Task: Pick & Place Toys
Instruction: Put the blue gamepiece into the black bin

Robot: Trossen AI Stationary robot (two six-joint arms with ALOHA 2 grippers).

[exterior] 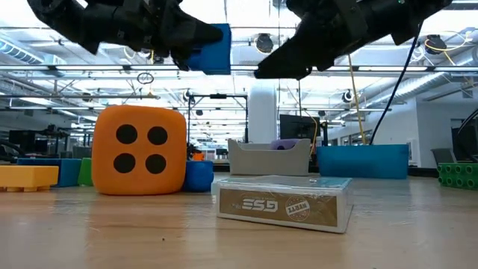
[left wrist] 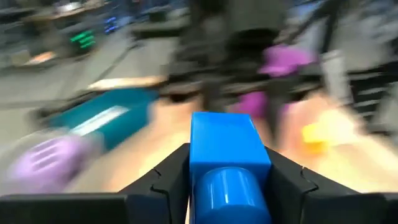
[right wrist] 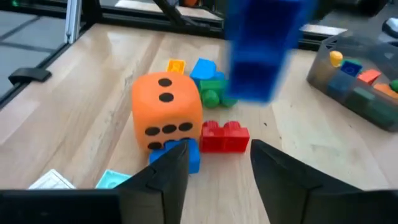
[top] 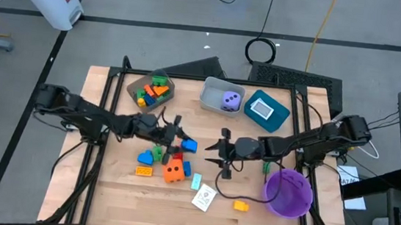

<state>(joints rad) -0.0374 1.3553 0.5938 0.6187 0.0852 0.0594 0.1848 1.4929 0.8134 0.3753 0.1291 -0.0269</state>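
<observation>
- The small blue plastic block [left wrist: 229,163] is up in the air over the wooden counter [top: 105,184], clamped in the left pincer [top: 180,143].
- The right pincer [top: 220,156] is spread apart, empty, facing it, near.
- The grey bin [top: 213,99] probably lies just beyond.

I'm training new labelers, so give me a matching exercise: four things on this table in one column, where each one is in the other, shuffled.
Things:
1. blue block
2. purple die
3. orange die
4. yellow block

Places:
A. bare tabletop, beside the purple bowl
B. in the left gripper
C. in the grey bin
D. on the table among loose blocks

Pairs: 1-B, 2-C, 3-D, 4-A
</observation>
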